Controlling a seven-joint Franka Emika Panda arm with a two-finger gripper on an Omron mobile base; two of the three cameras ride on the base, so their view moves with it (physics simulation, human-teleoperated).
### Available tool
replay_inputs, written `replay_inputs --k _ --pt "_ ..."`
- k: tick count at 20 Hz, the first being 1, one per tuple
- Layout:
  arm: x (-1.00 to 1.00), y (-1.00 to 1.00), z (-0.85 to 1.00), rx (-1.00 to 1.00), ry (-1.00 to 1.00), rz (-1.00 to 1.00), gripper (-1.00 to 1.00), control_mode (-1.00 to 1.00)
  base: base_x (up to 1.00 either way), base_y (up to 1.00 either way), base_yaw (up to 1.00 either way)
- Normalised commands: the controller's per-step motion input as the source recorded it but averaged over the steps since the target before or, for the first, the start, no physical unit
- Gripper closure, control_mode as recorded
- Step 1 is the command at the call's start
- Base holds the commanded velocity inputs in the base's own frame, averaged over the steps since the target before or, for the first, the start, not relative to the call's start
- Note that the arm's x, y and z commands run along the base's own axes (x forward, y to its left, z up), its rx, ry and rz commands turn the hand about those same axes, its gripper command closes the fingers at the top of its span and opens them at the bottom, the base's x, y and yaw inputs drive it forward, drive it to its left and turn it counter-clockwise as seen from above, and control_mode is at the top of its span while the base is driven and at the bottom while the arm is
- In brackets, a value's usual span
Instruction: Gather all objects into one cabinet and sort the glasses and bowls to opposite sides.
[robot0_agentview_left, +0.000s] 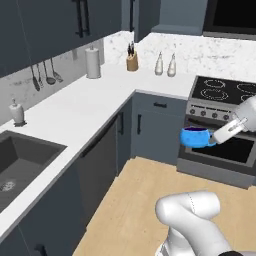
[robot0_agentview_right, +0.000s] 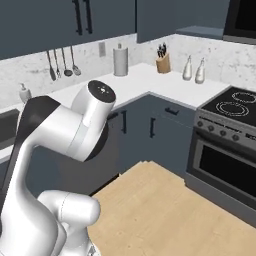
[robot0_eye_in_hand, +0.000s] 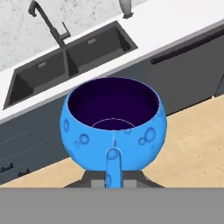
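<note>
Room: a simulated kitchen is shown, with an L-shaped white counter (robot0_agentview_left: 95, 107), dark slate-blue base units and a light wooden floor (robot0_agentview_right: 165, 210).
Counter edges: the corner of the counter is seen beside the stove (robot0_agentview_left: 222, 92); a double black sink (robot0_eye_in_hand: 70, 54) with a dark tap is set into the counter's long run.
Open room: a wide stretch of bare floor is left between the units and the oven door.
Wall cabinets: dark slate-blue doors with black bar handles (robot0_agentview_left: 80, 17) are hung above the counter.
Blue mug: one glossy blue mug (robot0_agentview_left: 196, 136) is held in the air above the floor, in front of the oven door, well apart from the counter; its dark inside is seen from the hand view.
Gripper: the gripper (robot0_eye_in_hand: 113, 168) is pinched on the mug's handle, jaws pressed close.
Counts: one knife block (robot0_agentview_left: 132, 61), one paper towel roll (robot0_agentview_left: 93, 63), two pale bottles (robot0_agentview_left: 165, 65), three hanging utensils (robot0_agentview_right: 62, 62), one soap dispenser (robot0_agentview_left: 17, 112).
</note>
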Motion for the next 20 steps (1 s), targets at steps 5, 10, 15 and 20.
replay_inputs --k 5,10,15,20 --pt "0.00 0.00 0.00 0.00 0.00 0.00 1.00 1.00 -1.00 0.62 0.16" --pt "0.00 0.00 0.00 0.00 0.00 0.00 1.00 1.00 -1.00 0.73 0.15" --pt "0.00 0.00 0.00 0.00 0.00 0.00 1.00 1.00 -1.00 0.71 0.13" --pt "0.00 0.00 0.00 0.00 0.00 0.00 1.00 1.00 -1.00 0.73 0.12"
